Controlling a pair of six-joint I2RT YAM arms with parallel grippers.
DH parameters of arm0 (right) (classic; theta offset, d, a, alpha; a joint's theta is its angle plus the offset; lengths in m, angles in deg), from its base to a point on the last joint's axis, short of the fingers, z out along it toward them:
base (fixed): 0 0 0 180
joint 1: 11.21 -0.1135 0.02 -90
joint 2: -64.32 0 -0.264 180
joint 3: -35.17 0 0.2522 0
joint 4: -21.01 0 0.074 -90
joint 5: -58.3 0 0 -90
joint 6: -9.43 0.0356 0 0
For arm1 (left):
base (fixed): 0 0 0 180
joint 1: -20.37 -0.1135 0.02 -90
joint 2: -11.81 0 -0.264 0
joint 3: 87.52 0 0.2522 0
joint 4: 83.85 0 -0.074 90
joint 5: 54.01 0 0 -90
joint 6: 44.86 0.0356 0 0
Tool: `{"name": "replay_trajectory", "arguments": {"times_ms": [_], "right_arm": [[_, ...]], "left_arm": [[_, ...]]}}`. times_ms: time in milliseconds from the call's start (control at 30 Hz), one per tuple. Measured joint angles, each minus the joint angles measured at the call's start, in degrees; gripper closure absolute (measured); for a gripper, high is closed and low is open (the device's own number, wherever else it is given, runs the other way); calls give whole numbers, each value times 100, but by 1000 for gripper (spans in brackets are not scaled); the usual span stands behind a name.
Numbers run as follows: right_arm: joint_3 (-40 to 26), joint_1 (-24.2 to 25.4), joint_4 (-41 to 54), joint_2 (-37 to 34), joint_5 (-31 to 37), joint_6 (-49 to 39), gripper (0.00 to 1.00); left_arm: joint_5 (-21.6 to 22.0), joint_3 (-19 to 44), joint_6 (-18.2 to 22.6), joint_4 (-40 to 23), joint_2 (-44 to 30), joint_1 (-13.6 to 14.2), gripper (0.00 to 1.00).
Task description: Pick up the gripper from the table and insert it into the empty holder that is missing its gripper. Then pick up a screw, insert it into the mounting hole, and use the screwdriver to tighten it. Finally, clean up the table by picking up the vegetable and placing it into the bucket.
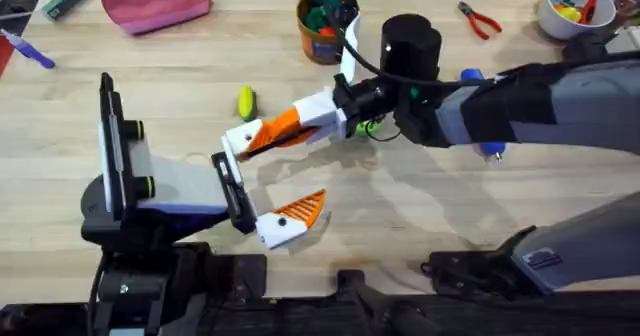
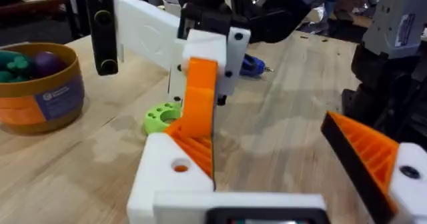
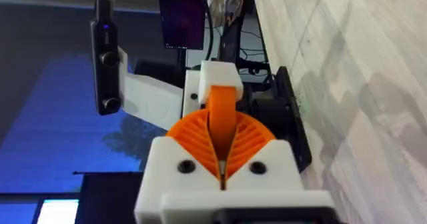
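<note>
While upright, toy-filled bucket [image 1: 324, 26].

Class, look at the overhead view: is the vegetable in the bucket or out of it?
Out. The vegetable lies on the table, apart from the bucket, which holds other toys.

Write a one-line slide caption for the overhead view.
Right gripper is closed and empty beside the left arm's open gripper on a wooden table.

No text is legible; the bucket's [image 2: 39, 87] label band is too blurred.
</note>
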Motion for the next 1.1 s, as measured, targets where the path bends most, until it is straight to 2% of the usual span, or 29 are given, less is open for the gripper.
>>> {"name": "replay_trajectory", "arguments": {"times_ms": [33, 200, 233, 267, 400, 633, 800, 900, 1000, 1100], "right_arm": [[0, 0, 1, 0, 0, 10, 968], [2, 0, -2, 0, 177, 18, 298], [2, 0, -2, 0, 193, 17, 199], [2, 0, -4, 0, 201, 16, 144], [2, 0, -2, 0, 244, 17, 90], [2, 36, 10, 17, 284, -5, 78], [31, 412, 558, 621, 383, -206, 73], [9, 790, 1733, 1288, 551, -679, 71], [-194, 1157, 3504, 1805, 745, -1385, 70], [-669, 1463, 5425, 2108, 1058, -2278, 69]], "left_arm": [[3, 1, 2, 0, -2, 0, 15], [-40, 2, 2, -4, 0, 7, 15], [-42, 1, 2, -4, -2, 7, 16], [-42, 2, 2, -4, -1, 7, 15], [-42, 2, 2, -4, -2, 7, 15], [-42, 2, 2, -4, 0, 7, 14], [-42, 0, 2, -4, -2, 7, 14], [-42, 1, 2, -4, -2, 7, 14], [-42, 2, 2, -4, -1, 7, 14], [-42, 2, 2, -4, -2, 7, 15]]}}
